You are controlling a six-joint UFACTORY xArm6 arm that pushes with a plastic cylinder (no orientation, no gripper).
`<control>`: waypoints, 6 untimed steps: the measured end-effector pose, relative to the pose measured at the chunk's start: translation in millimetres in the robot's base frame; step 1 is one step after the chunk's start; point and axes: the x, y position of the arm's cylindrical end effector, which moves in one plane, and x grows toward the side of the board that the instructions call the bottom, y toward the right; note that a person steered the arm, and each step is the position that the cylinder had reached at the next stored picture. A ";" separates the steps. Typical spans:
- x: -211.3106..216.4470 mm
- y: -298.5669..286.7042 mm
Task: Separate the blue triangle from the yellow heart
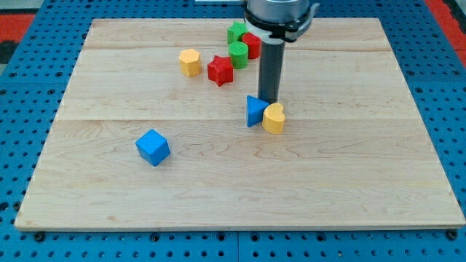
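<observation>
The blue triangle [255, 110] lies near the middle of the wooden board [349, 182]. The yellow heart [274, 118] sits right against it on the view's right; the two touch. My tip [269, 101] stands just above them toward the view's top, over the seam between the two blocks, close to or touching their far edges. The dark rod rises from there to the arm at the view's top.
A blue cube [153, 148] lies at lower left. A yellow hexagonal block [190, 62] and a red star [220, 70] lie at upper left of the tip. Two green blocks [238, 54] [236, 32] and a red block [251, 44] cluster by the rod at the top.
</observation>
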 end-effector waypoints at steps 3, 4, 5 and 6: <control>22.2 -86.6; 29.5 -68.1; 25.7 30.8; 79.1 31.0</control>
